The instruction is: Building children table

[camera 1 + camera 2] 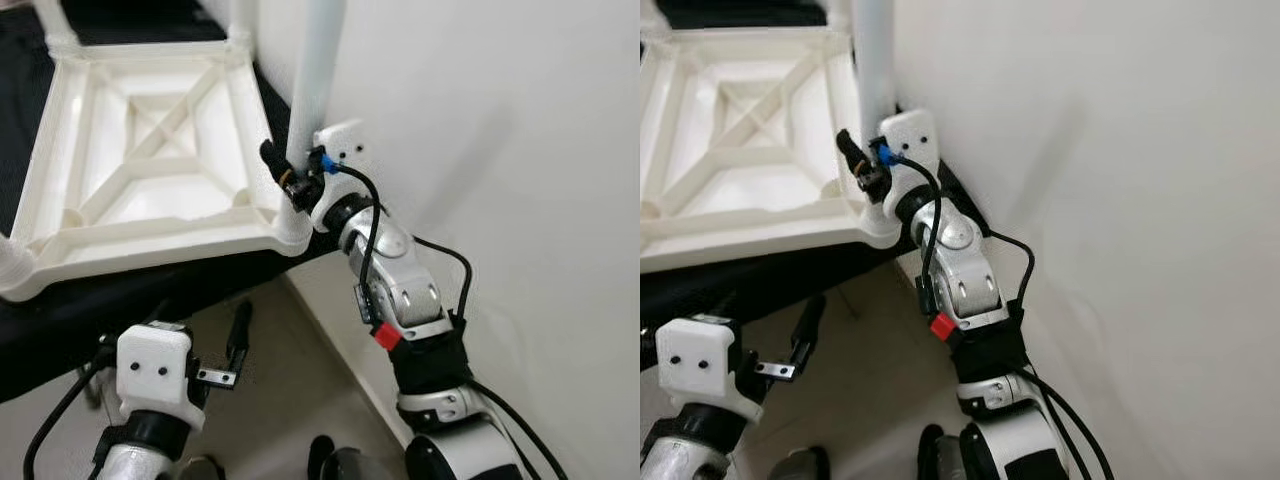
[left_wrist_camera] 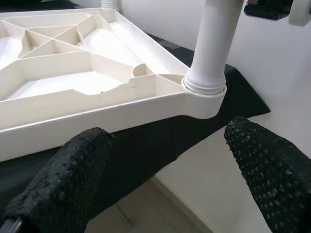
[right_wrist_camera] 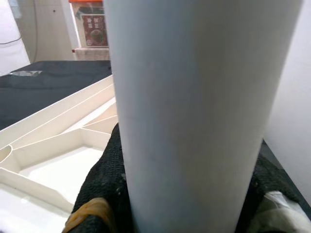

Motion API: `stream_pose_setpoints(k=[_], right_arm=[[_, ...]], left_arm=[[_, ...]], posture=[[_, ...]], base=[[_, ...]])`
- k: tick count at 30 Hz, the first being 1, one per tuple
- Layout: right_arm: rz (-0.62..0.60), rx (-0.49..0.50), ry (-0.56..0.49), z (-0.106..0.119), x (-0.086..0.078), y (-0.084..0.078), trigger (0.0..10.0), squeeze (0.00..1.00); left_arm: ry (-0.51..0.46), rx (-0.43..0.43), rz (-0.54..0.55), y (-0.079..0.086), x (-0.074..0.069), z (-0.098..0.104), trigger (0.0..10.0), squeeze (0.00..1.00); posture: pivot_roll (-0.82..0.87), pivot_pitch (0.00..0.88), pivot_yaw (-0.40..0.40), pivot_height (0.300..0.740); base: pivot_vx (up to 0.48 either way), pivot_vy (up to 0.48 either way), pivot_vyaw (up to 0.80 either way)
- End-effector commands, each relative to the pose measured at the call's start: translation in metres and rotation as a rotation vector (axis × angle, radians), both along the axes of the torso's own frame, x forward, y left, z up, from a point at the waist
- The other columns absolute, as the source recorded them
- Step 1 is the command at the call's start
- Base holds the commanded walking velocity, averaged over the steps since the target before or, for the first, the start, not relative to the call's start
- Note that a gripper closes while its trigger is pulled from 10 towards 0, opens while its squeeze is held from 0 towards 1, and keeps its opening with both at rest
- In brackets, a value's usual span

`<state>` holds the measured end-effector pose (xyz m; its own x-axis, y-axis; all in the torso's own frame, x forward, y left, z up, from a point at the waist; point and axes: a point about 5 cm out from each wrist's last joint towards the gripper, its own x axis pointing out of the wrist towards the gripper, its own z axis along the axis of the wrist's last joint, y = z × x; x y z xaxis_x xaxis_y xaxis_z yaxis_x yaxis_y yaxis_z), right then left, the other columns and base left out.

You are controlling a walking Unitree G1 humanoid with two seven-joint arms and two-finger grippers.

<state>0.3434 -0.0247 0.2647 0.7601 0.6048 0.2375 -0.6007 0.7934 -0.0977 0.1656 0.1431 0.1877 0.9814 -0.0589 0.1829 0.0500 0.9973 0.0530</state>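
An upturned white plastic table top (image 1: 160, 240) lies on a black surface (image 1: 90, 310), ribbed underside up. A white round leg (image 1: 318, 70) stands upright in the socket at its near right corner (image 2: 204, 92). My right gripper (image 1: 290, 172) is shut on this leg just above the socket, and in the right wrist view its black fingers (image 3: 104, 189) press both sides of the leg (image 3: 194, 111). My left gripper (image 1: 205, 325) hangs open, lower and in front of the black surface's edge. Its fingers (image 2: 73, 170) point toward the socket corner with nothing between them.
A white wall (image 1: 500, 120) runs close along the right, right behind the held leg. Other leg stubs stand at the far corners (image 1: 55, 25) and the near left corner (image 1: 10, 265). Beige floor (image 1: 290, 400) lies below, with dark shapes (image 1: 320, 455) near the bottom edge.
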Motion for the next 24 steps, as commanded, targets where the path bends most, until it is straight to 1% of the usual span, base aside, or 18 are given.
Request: stream_pose_setpoints(k=[1,2,3,4,5,6,7,8,11,12,13,14,16,17,19,21,24], right_arm=[[0.143,-0.004,0.184,-0.031,-0.004,0.020,10.0,0.00],[0.143,-0.004,0.184,-0.031,-0.004,0.020,10.0,0.00],[0.216,0.063,0.176,-0.022,-0.006,0.023,10.0,0.00],[0.318,0.108,0.148,-0.013,-0.009,0.025,10.0,1.00],[0.360,0.138,0.131,-0.007,-0.013,0.027,10.0,1.00],[0.360,0.138,0.131,-0.007,-0.013,0.027,10.0,1.00],[0.432,0.155,0.101,0.002,-0.018,0.027,10.0,1.00],[0.505,0.141,0.058,0.009,-0.020,0.024,10.0,1.00],[0.536,0.130,0.035,0.014,-0.024,0.021,10.0,1.00],[0.557,0.098,-0.009,0.019,-0.024,0.015,10.0,1.00],[0.561,0.048,-0.052,0.024,-0.020,0.006,10.0,1.00],[0.561,0.048,-0.052,0.024,-0.020,0.006,10.0,1.00],[0.594,-0.020,-0.108,0.035,-0.012,-0.011,10.0,1.00],[0.594,-0.020,-0.108,0.035,-0.012,-0.011,10.0,1.00],[0.616,-0.054,-0.137,0.040,-0.008,-0.018,10.0,1.00],[0.624,-0.066,-0.146,0.042,-0.006,-0.021,10.0,1.00],[0.667,-0.090,-0.158,0.044,-0.003,-0.026,10.0,1.00]], left_arm=[[0.035,-0.008,0.001,0.000,-0.001,-0.007,10.0,0.00],[0.035,-0.008,0.001,0.000,-0.001,-0.007,10.0,0.00],[0.036,-0.008,0.004,0.000,-0.001,-0.007,10.0,0.00],[0.036,-0.008,0.005,0.000,-0.002,-0.007,10.0,0.00],[0.037,-0.009,0.006,-0.001,-0.002,-0.007,10.0,0.00],[0.037,-0.009,0.006,-0.001,-0.002,-0.007,10.0,0.00],[0.038,-0.009,0.005,-0.001,-0.002,-0.007,10.0,0.00],[0.039,-0.011,0.004,-0.001,-0.003,-0.007,10.0,0.00],[0.040,-0.012,0.004,-0.001,-0.003,-0.007,10.0,0.00],[0.041,-0.013,0.003,-0.001,-0.003,-0.007,10.0,0.00],[0.045,-0.015,0.002,-0.002,-0.003,-0.008,10.0,0.00],[0.045,-0.015,0.002,-0.002,-0.003,-0.008,10.0,0.00],[0.047,-0.017,-0.002,-0.003,-0.003,-0.009,10.0,0.00],[0.047,-0.017,-0.002,-0.003,-0.003,-0.009,10.0,0.00],[0.046,-0.017,-0.002,-0.003,-0.003,-0.008,10.0,0.00],[0.045,-0.015,0.000,-0.002,-0.003,-0.008,10.0,0.00],[0.045,-0.013,0.005,-0.001,-0.004,-0.008,10.0,0.00]], posture=[[0.13,0.245,-0.134,0.740],[0.13,0.245,-0.134,0.740],[0.13,0.245,-0.133,0.740],[0.13,0.246,-0.133,0.740],[0.13,0.246,-0.133,0.740],[0.13,0.246,-0.133,0.740],[0.13,0.250,-0.131,0.740],[0.13,0.250,-0.131,0.740],[0.12,0.250,-0.132,0.740],[0.12,0.252,-0.134,0.740],[0.12,0.252,-0.126,0.740],[0.12,0.252,-0.126,0.740],[0.13,0.252,-0.119,0.740],[0.13,0.252,-0.119,0.740],[0.13,0.252,-0.119,0.740],[0.13,0.252,-0.119,0.740],[0.14,0.252,-0.127,0.740]], base=[[0.000,0.000,0.00],[0.000,0.000,0.00],[0.000,0.000,0.00],[0.000,0.000,0.00],[0.000,0.000,0.00],[0.000,0.000,0.00],[0.000,0.000,0.00],[0.000,0.000,0.00],[0.000,0.000,0.00],[0.000,0.000,0.00],[0.000,0.000,0.00],[0.000,0.000,0.00],[0.000,0.000,0.00],[0.000,0.000,0.00],[0.000,0.000,0.00],[0.000,0.000,0.00],[0.000,0.000,0.00]])
